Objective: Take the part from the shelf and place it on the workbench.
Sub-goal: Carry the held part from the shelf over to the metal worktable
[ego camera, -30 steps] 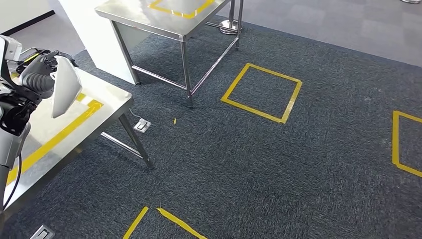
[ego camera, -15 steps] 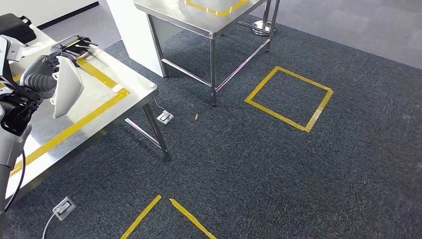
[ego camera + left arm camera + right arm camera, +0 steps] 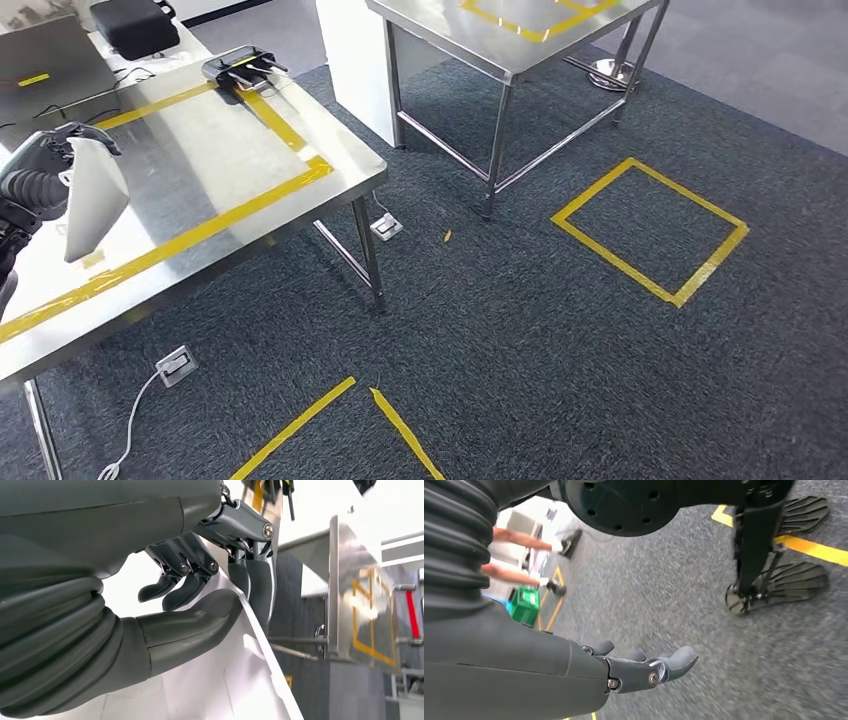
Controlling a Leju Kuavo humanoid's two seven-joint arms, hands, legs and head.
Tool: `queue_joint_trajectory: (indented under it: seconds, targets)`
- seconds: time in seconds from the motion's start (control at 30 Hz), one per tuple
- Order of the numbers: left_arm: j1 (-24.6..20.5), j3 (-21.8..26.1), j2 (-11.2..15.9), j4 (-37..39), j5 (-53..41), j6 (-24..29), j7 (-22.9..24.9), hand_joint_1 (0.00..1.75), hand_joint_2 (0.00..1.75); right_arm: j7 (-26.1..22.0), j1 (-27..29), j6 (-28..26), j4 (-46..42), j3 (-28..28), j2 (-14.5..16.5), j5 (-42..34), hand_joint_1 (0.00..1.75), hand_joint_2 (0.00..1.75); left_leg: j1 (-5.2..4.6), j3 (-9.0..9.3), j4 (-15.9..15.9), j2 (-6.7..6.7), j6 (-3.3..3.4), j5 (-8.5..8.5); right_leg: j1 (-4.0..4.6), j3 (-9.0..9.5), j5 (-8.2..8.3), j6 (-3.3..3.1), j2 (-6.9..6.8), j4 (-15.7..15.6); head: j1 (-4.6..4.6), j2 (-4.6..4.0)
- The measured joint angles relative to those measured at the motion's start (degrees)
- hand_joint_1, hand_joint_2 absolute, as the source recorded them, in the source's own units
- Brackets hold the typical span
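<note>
My left hand (image 3: 38, 178) grips a white flat part (image 3: 92, 197) at the left edge of the head view, held above the steel workbench (image 3: 210, 150) marked with yellow tape. Up close, the left wrist view has the thumb and fingers (image 3: 200, 575) clamped over the edge of the white part (image 3: 240, 680). My right hand (image 3: 634, 667) hangs over the dark carpet with its fingers stretched out and nothing in them.
A second steel table (image 3: 520, 40) stands beyond the workbench. A black device (image 3: 242, 68) and a laptop (image 3: 50, 65) lie at the workbench's far end. Floor sockets (image 3: 176, 365) with a cable and yellow tape squares (image 3: 650, 228) mark the carpet. A person's legs (image 3: 524, 540) show far off.
The camera has swung left: the workbench now takes up more of the head view and the whole scene has shifted right. My left hand still holds the white part.
</note>
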Motion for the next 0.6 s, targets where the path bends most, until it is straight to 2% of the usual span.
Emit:
queue_joint_trajectory:
  seconds: [0.03,0.1,0.13,0.17,0.23,0.27,0.3,0.37,0.4,0.5,0.53,0.6]
  targets:
    - [0.52,0.29,0.29,-0.6,0.01,-0.02,0.1,1.75,1.75,-0.13,-0.06,0.0,0.0,0.01,0.01,-0.06,0.0,1.75,0.08,-0.19,-0.17,-0.79,-0.52,0.19,0.09,0.27,-0.21,-0.2,0.33,-0.6,0.03,0.0]
    - [1.29,0.58,0.63,-1.43,-0.55,0.02,0.47,1.75,1.75,-0.2,-0.25,-0.04,0.0,0.01,0.01,-0.25,0.0,1.75,0.3,-0.54,-0.68,-1.94,-1.45,0.72,0.3,0.42,0.09,-1.07,-1.28,-0.96,0.05,0.0]
    - [1.32,0.58,0.68,-1.58,-1.02,0.09,0.63,1.75,1.75,-0.12,-0.38,-0.07,0.0,0.01,0.02,-0.35,0.0,1.75,0.28,-0.86,-0.49,-1.08,-1.71,0.64,0.32,0.56,0.32,-1.56,-2.09,-1.2,-0.01,0.0]
    - [1.14,0.55,0.63,-1.61,-1.47,0.22,0.71,1.75,1.75,-0.09,-0.5,-0.09,0.0,0.01,0.03,-0.46,0.0,1.75,0.21,-1.56,0.7,0.63,-1.86,-0.11,0.32,0.64,0.58,-2.01,-2.93,-1.47,-0.16,0.0]
    - [0.64,0.46,0.32,-1.58,-2.06,0.44,0.68,1.75,1.75,-0.16,-0.57,-0.09,0.0,0.01,0.04,-0.64,0.0,1.75,-0.01,-3.83,5.77,4.67,-1.97,-3.11,0.51,0.63,0.85,-2.58,-4.38,-1.72,-0.44,0.0]
    - [0.47,0.42,0.13,-1.58,-2.2,0.49,0.65,1.75,1.75,-0.22,-0.55,-0.09,0.0,0.01,0.04,-0.7,0.0,1.75,-0.03,-4.84,8.14,5.59,-2.03,-4.44,0.6,0.59,0.87,-2.7,-4.78,-1.73,-0.52,0.0]
    - [0.43,0.4,0.02,-1.57,-2.3,0.49,0.64,1.75,1.75,-0.22,-0.54,-0.09,0.0,0.01,0.04,-0.72,0.0,1.75,-0.02,-5.46,9.63,5.85,-2.07,-5.18,0.64,0.55,0.86,-2.73,-5.03,-1.73,-0.51,0.0]
    - [0.43,0.39,-0.05,-1.57,-2.39,0.5,0.64,1.75,1.75,-0.21,-0.53,-0.09,0.0,0.0,0.04,-0.75,0.0,1.75,-0.02,-5.89,10.64,5.92,-2.09,-5.64,0.67,0.53,0.86,-2.76,-5.2,-1.73,-0.53,0.0]
    - [0.31,0.26,-0.67,-1.46,-3.0,0.9,0.59,1.75,1.75,-0.16,-0.58,-0.09,0.0,-0.01,0.08,-0.81,0.0,1.75,-0.09,-4.75,9.38,6.38,-1.94,-4.69,0.8,0.55,0.81,-2.78,-6.29,-1.71,-0.53,0.0]
    - [-0.54,-0.15,-2.87,-1.16,-4.97,2.3,0.28,1.75,1.75,-0.04,-0.78,-0.09,0.0,-0.02,0.23,-0.98,0.0,1.75,-0.94,0.83,1.32,10.35,-0.69,-1.26,1.55,0.72,0.47,-2.49,-10.37,-1.56,-0.5,0.0]
    - [-0.8,-0.17,-3.12,-1.15,-5.11,2.38,0.2,1.75,1.75,-0.05,-0.8,-0.09,0.0,-0.02,0.25,-0.98,0.0,1.75,-1.23,1.39,0.09,10.94,-0.28,-1.11,1.7,0.78,0.4,-2.24,-10.98,-1.54,-0.48,0.0]
    - [-1.27,-0.21,-3.45,-1.01,-5.47,2.33,0.09,1.75,1.75,-0.03,-0.89,-0.09,-0.01,-0.02,0.26,-0.98,0.0,1.75,-1.31,1.21,-0.13,9.58,0.35,-0.87,1.82,0.92,0.29,-1.69,-12.22,-1.6,-0.42,0.0]
